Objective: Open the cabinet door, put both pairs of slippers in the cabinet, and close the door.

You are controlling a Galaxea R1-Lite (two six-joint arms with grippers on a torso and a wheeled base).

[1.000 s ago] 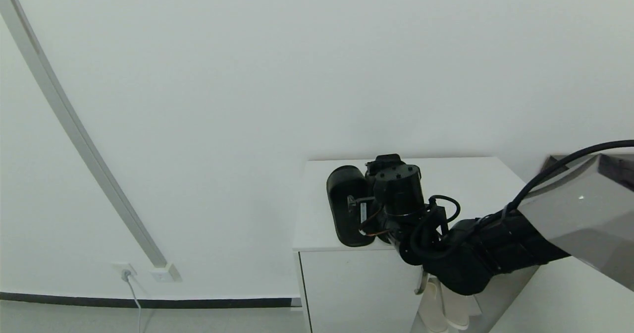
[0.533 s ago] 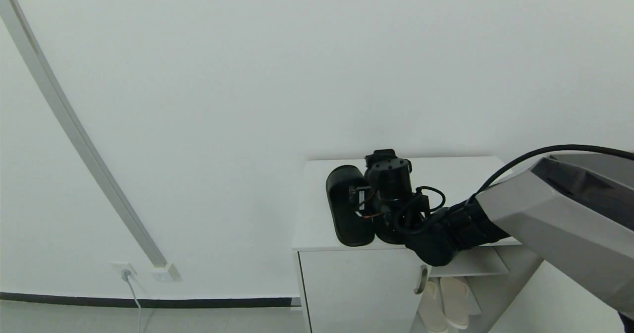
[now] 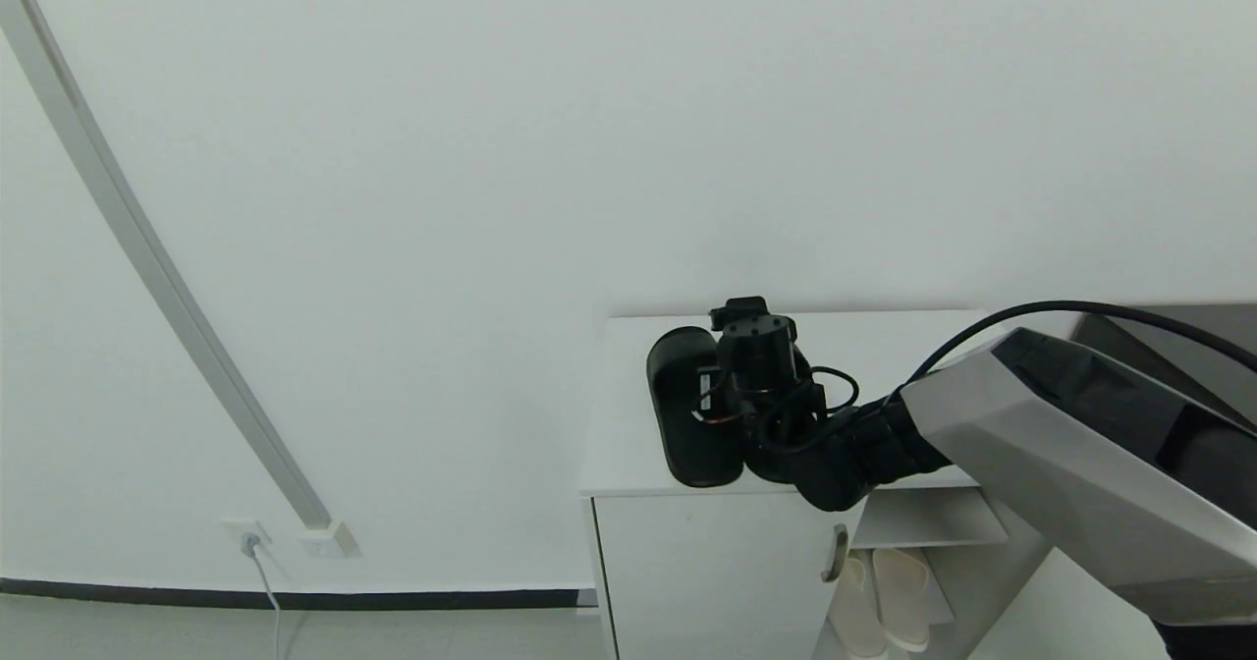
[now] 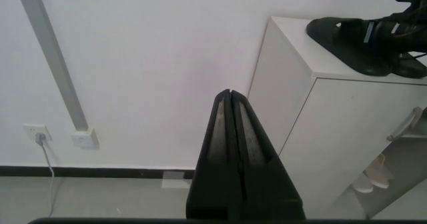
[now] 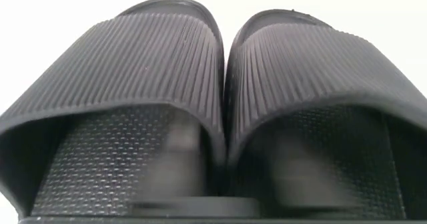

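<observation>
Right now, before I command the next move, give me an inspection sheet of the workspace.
Surface: white cabinet top, carrying the black pair.
Job's things: black slippers lie side by side on the cabinet top; white slippers sit inside the open right half; left door shut.
Clutter: nothing seen.
Tools: left tool shut and empty, off to the cabinet's left; right tool at the black slippers, open or shut not visible.
Cables: black cable along the right arm; cord plugged into wall socket.
Surroundings: white wall, slanted grey conduit, grey floor.
</observation>
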